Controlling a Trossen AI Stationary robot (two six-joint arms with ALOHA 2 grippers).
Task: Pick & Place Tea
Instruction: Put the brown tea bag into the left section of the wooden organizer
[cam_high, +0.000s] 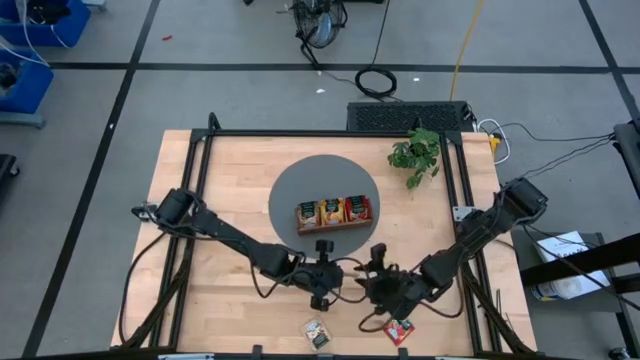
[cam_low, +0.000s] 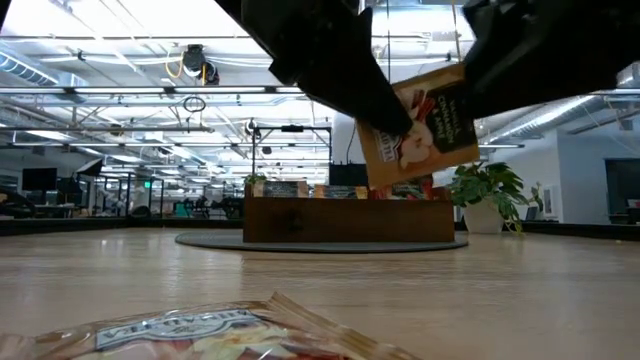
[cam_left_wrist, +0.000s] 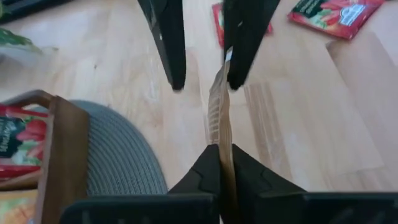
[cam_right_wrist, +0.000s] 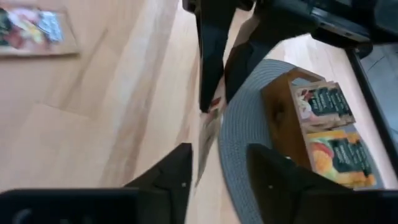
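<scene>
A: Wooden bench (cam_high: 220, 200) first, and it is carrying a grey round mat (cam_high: 290, 195) with the brown tray (cam_high: 333, 228) sitting on it. How far along is the job looking?

B: Partway, I am judging. The tray's three compartments are each holding packets standing on edge: red, orange and pale ones. Three more packets are lying flat near the bench's front edge, a pale packet (cam_high: 318, 334) and two red packets (cam_high: 400, 330), so those are waiting to go in.

A: And the arms?

B: Both are meeting in front of the mat, between the tray and the loose packets. The left gripper (cam_left_wrist: 222, 163) is clamping shut on a pale tan packet (cam_low: 420, 125), which is hanging in the air above the bench. The right gripper (cam_right_wrist: 219, 163) is standing open, its fingers either side of the same packet without pinching it. It is looking like a hand-over to the left arm.

A: Which way is that packet pointing?

B: It is standing on edge, long axis roughly upright and tilting a little, its printed face turning toward the low camera.
</scene>
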